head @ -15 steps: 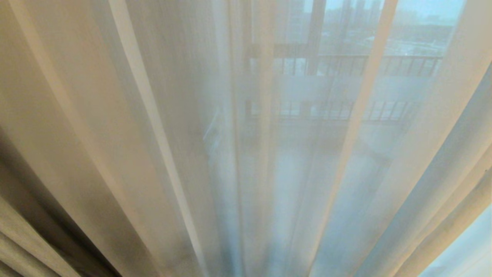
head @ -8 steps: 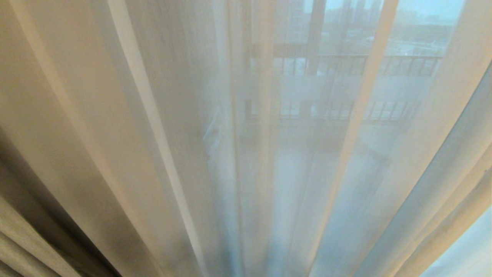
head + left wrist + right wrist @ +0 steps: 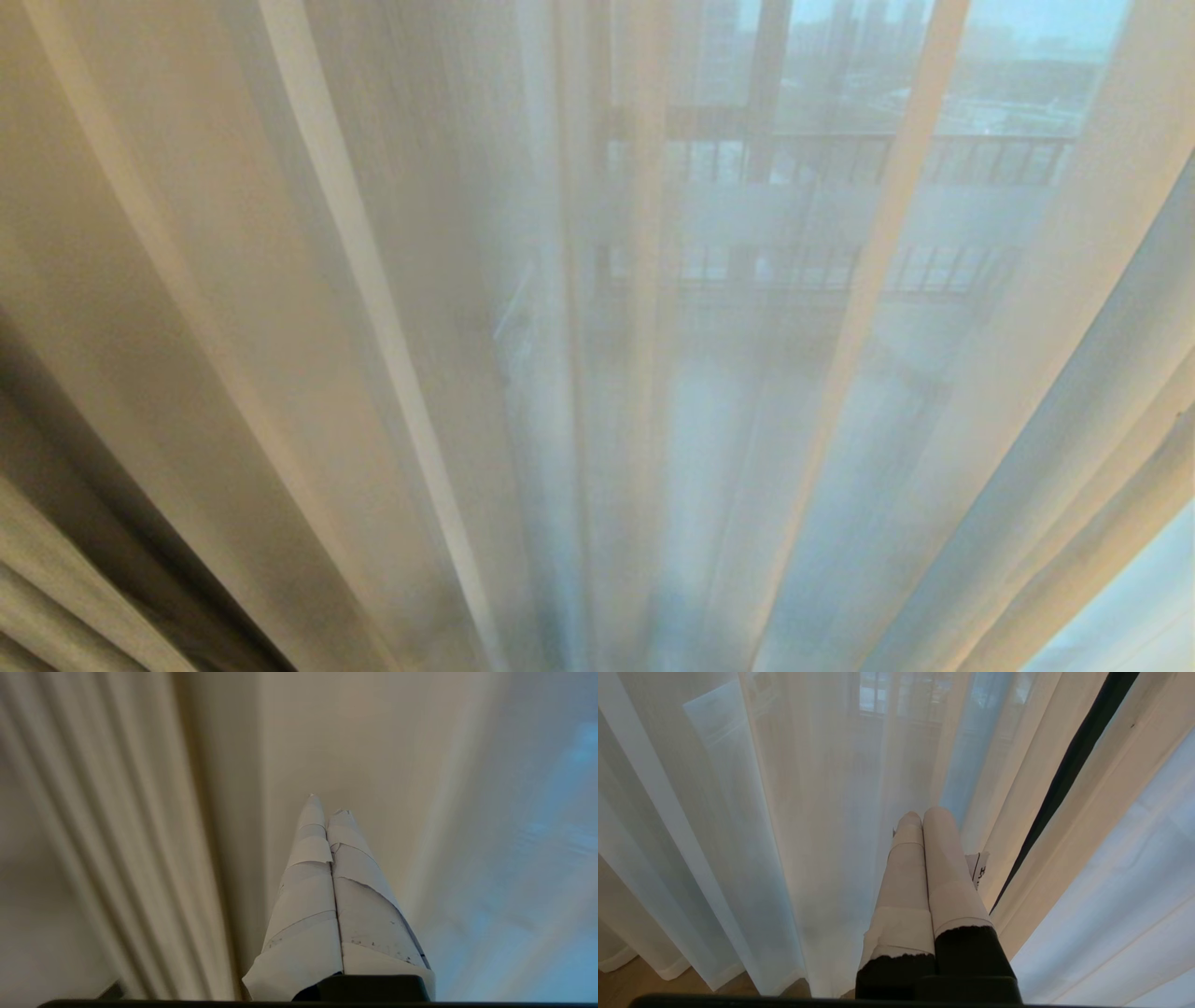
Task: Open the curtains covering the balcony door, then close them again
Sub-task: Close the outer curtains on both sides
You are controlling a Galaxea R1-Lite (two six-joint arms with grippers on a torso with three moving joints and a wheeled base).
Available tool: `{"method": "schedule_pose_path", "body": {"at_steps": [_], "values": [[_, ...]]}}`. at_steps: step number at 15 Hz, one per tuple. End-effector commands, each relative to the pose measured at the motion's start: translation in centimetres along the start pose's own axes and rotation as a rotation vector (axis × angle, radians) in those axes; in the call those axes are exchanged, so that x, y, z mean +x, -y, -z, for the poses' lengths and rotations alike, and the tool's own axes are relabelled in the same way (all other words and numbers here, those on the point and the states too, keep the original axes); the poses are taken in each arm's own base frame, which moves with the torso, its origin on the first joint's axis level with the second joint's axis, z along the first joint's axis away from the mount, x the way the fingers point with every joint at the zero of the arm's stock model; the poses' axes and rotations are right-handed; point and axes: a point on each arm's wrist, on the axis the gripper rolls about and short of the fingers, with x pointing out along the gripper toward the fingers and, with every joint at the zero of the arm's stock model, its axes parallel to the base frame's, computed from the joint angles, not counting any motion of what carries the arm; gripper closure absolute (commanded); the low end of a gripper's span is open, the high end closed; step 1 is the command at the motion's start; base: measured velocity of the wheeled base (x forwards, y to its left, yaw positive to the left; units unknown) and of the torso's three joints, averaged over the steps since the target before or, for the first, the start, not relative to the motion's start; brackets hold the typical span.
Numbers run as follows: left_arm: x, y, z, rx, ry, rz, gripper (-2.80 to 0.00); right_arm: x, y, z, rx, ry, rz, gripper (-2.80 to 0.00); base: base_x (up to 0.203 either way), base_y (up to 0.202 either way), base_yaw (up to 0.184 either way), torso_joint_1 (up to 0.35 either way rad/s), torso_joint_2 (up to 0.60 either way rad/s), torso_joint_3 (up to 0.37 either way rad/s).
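Item: the curtains [image 3: 56, 579], cream-beige opaque pleated fabric. Location: gathered at the lower left edge of the head view and, in the left wrist view, as a run of vertical pleats beside the gripper; bunched to one side rather than spread across the glass.

Item: sheer white fabric [image 3: 448, 373]. Hung in long folds across nearly the whole head view, close to the camera; a barred railing [image 3: 840, 159] and buildings showed dimly through it.

Item: the balcony door [image 3: 1069, 765]. Only a slim dark frame strip was seen, in a gap between sheer folds in the right wrist view.

Item: left gripper [image 3: 327, 805]. Taped fingers pressed together, holding nothing, tips directed at plain beige cloth just beside the pleats; judged positioned to work on the opaque panel.

Item: right gripper [image 3: 924, 812]. Fingers likewise together and empty, facing the sheer; judged idle.

Item: floor [image 3: 626, 984], wooden, visible beneath the sheer hems
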Motion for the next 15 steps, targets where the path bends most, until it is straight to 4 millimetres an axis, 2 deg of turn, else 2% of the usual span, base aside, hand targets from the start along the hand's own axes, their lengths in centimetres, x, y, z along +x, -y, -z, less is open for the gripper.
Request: {"method": "schedule_pose_path", "body": {"at_steps": [1, 5, 10, 15], "values": [[5.9, 2.6, -1.1, 0.048, -0.106, -0.104, 0.0, 0.0, 0.0, 0.0, -0.001, -0.001, -0.002, 0.0, 0.0, 0.0, 0.0, 0.0, 0.0, 0.0], [12.6, 2.9, -2.5, 0.046, -0.098, -0.275, 0.0, 0.0, 0.0, 0.0, -0.001, -0.001, -0.002, 0.0, 0.0, 0.0, 0.0, 0.0, 0.0, 0.0], [18.5, -1.3, -2.1, 0.046, -0.07, -0.41, 0.0, 0.0, 0.0, 0.0, -0.001, -0.001, -0.002, 0.0, 0.0, 0.0, 0.0, 0.0, 0.0, 0.0], [21.4, -6.2, -2.5, 0.059, -0.038, -0.466, 0.0, 0.0, 0.0, 0.0, -0.001, -0.001, -0.002, 0.0, 0.0, 0.0, 0.0, 0.0, 0.0, 0.0]]}}
